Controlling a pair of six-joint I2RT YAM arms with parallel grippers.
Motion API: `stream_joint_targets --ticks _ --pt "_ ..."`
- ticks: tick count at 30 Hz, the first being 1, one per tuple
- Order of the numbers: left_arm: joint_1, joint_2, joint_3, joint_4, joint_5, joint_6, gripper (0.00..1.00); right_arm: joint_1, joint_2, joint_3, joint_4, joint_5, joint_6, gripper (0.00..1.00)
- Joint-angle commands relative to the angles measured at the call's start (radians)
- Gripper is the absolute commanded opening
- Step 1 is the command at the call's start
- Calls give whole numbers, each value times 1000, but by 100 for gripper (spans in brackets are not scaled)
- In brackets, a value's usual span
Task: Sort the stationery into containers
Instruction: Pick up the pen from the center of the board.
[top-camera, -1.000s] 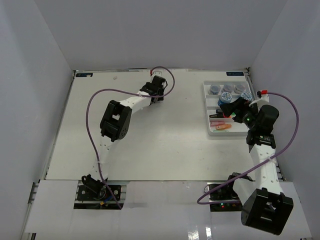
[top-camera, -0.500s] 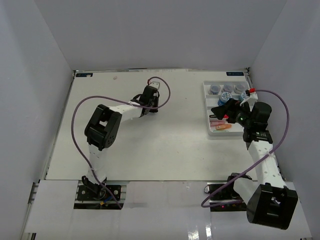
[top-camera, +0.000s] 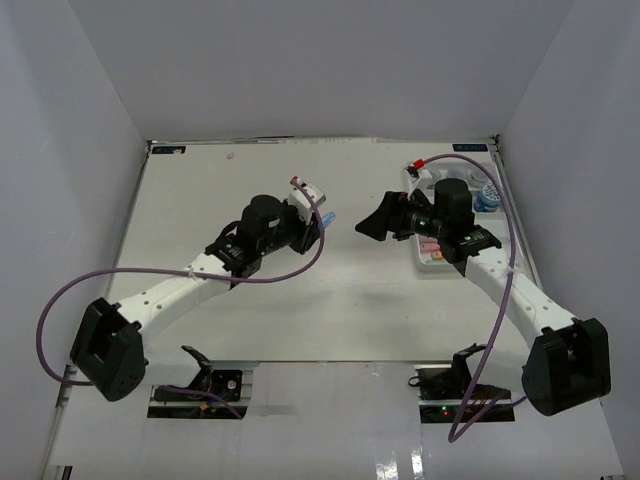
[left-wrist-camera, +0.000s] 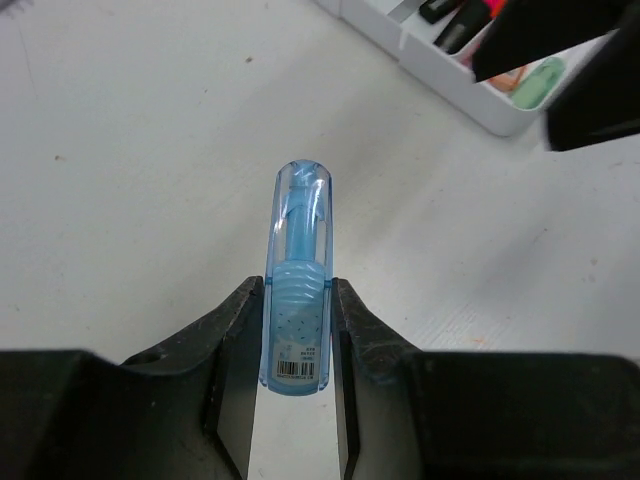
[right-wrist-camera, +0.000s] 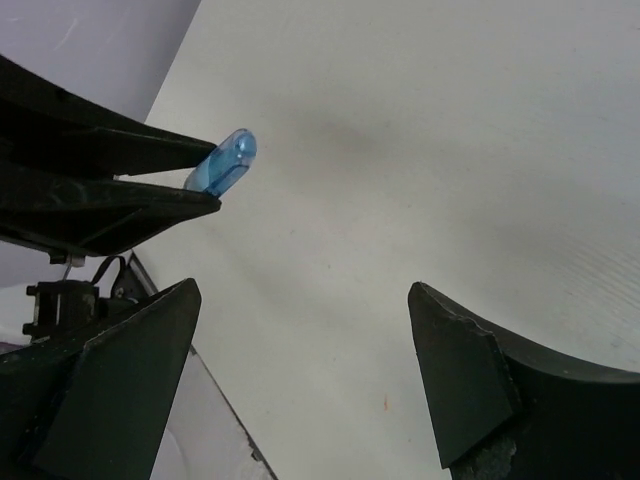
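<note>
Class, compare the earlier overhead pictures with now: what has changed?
The left gripper swung from the far side toward the middle, now shut on a blue highlighter. The right gripper left the tray, moving left to face the highlighter, open. The tray stayed put.

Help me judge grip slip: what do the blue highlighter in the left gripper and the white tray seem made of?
Blue highlighter: likely hard plastic, glossy. The cap is translucent, showing the tip inside, and the paler dotted barrel carries a barcode sticker. White tray: probably moulded plastic, opaque and smooth, with rounded rims and a faint sheen; the exact type cannot be told.
</note>
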Motion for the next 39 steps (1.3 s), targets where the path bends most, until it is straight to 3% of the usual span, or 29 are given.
stream_joint_targets --ticks 1,8,19,27,28,30,35,39 --pt "-11 -114 -78 12 126 106 23 65 34 82 6 5 43 91" --pt "-27 -247 -184 12 181 187 24 184 119 153 6 1 78 92" --pt "-33 -295 -231 82 193 220 26 269 217 208 6 -8 89 99" --pt "-34 -300 -259 110 198 224 28 289 238 216 18 -53 83 72" --pt "-34 -300 -259 111 200 220 28 289 242 213 27 -57 92 63" --pt "-34 -298 -259 114 204 218 28 289 242 199 59 -84 103 55" --pt "-34 -304 -271 137 204 208 30 290 252 201 61 -100 103 45" --pt "-33 -313 -281 154 198 200 33 290 252 202 50 -99 92 29"
